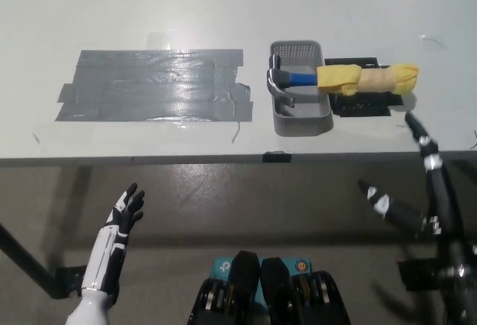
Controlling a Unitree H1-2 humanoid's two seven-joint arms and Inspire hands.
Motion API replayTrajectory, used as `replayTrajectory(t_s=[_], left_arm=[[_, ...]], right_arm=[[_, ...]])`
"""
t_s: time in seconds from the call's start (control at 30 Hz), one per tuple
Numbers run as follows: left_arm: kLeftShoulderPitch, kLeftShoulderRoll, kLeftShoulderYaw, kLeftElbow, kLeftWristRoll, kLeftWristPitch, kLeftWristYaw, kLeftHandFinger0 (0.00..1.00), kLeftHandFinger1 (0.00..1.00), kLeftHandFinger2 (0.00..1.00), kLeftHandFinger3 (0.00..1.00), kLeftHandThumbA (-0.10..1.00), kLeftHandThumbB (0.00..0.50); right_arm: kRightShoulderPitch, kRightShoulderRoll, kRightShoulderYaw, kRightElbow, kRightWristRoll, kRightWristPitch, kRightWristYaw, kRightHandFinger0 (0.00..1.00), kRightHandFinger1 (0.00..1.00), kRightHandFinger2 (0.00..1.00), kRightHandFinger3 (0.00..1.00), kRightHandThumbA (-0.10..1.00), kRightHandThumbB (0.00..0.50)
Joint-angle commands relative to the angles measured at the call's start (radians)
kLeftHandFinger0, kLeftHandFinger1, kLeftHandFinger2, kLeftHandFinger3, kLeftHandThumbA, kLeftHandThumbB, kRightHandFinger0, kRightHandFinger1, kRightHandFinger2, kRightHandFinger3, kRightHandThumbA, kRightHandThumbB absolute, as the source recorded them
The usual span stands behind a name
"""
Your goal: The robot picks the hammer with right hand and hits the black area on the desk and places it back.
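In the grey basket (301,120) on your desk (223,12), the hammer (339,79) lies with its head inside and its yellow-wrapped handle out over the right rim. Left of it sits the dark taped area (153,85). Your black right hand (414,191) reaches over the desk edge, fingers spread and empty; the white left hand (125,213) rests low left, fingers apart

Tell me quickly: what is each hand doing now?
Left hand: open, holding nothing, below the desk edge.
Right hand: open, holding nothing.

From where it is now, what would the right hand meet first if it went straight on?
Probably the hammer's yellow handle; depth is unclear.
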Motion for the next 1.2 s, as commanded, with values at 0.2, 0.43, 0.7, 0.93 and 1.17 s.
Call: replayTrajectory(t_s=[0.2, 0.43, 0.7, 0.93, 1.17], left_arm=[[-0.011, 0.003, -0.003, -0.04, 0.02, -0.044, 0.011, 1.0, 1.0, 1.0, 1.0, 1.0, 0.041], [-0.007, 0.004, -0.007, -0.04, 0.008, -0.055, 0.001, 1.0, 1.0, 1.0, 1.0, 1.0, 0.017], [-0.005, 0.003, -0.004, -0.048, 0.004, -0.047, 0.001, 1.0, 1.0, 1.0, 1.0, 1.0, 0.005], [-0.01, 0.009, -0.001, -0.051, -0.003, -0.04, -0.003, 1.0, 1.0, 1.0, 1.0, 1.0, 0.012], [-0.014, 0.013, -0.004, -0.051, 0.0, -0.047, -0.007, 1.0, 1.0, 1.0, 1.0, 1.0, 0.005]], right_arm=[[-0.372, -0.122, 0.117, 0.155, -0.499, 0.212, -0.123, 1.0, 1.0, 1.0, 1.0, 0.75, 0.357], [-0.484, -0.126, 0.181, 0.303, -0.541, 0.271, -0.157, 1.0, 1.0, 1.0, 1.0, 0.85, 0.391], [-0.556, -0.122, 0.234, 0.423, -0.556, 0.302, -0.213, 1.0, 1.0, 1.0, 1.0, 0.9, 0.378], [-0.591, -0.122, 0.269, 0.484, -0.56, 0.336, -0.199, 1.0, 1.0, 1.0, 1.0, 0.92, 0.376], [-0.617, -0.133, 0.29, 0.534, -0.548, 0.333, -0.168, 1.0, 1.0, 1.0, 1.0, 0.94, 0.397]])
